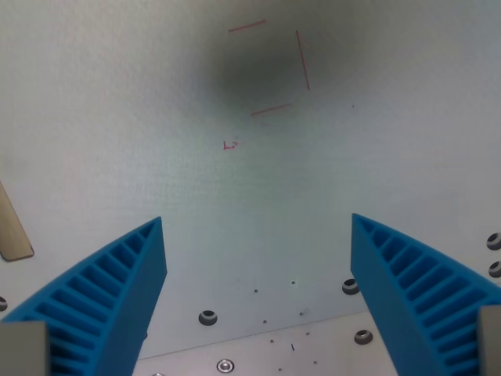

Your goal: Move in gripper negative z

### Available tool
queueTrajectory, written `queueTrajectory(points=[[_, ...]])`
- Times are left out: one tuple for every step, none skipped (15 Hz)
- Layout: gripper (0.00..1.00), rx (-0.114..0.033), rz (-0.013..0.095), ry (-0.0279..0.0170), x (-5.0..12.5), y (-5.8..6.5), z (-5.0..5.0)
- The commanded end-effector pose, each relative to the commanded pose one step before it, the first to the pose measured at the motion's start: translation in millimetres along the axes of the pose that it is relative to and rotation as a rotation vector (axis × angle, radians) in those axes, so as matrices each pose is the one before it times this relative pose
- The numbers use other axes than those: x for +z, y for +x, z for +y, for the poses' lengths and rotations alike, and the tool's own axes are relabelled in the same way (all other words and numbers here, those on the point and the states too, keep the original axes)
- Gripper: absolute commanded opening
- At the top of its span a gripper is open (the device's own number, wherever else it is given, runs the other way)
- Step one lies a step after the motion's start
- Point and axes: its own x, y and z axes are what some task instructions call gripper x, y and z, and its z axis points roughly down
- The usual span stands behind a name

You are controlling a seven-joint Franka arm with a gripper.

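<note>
My gripper is open and empty, with two blue ribbed fingers: one at the wrist view's left and one at its right. Both point at a white tabletop. Thin red lines mark an open square on the table, ahead of the gap between the fingers. A dark shadow lies over that square. A small red mark sits just below it. Nothing lies between the fingers.
A tan strip lies at the wrist view's left edge. Several bolt holes and screws dot the plate near the bottom, with more holes at the right edge.
</note>
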Motion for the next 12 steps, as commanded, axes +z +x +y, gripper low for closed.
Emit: queueTrajectory(points=[[1.00,0.0001,0.0030,0.00057,-6.38,-0.04,0.02],[1.00,0.0000,0.0000,0.00000,-5.00,0.00,0.00],[1.00,0.0000,0.0000,0.00000,-5.00,0.00,0.00],[1.00,0.0000,0.0000,0.00000,-5.00,0.00,0.00],[1.00,0.0000,0.0000,0.00000,-5.00,0.00,0.00],[1.00,0.0000,0.0000,0.00000,-5.00,0.00,0.00],[1.00,0.0000,0.0000,0.00000,-5.00,0.00,0.00],[1.00,0.0000,0.0000,0.00000,-5.00,0.00,0.00],[1.00,0.0000,0.0000,0.00000,-5.00,0.00,0.00],[1.00,0.0000,0.0000,0.00000,-5.00,0.00,0.00],[1.00,0.0000,0.0000,0.00000,-5.00,0.00,0.00],[1.00,0.0000,0.0000,0.00000,-5.00,0.00,0.00]])
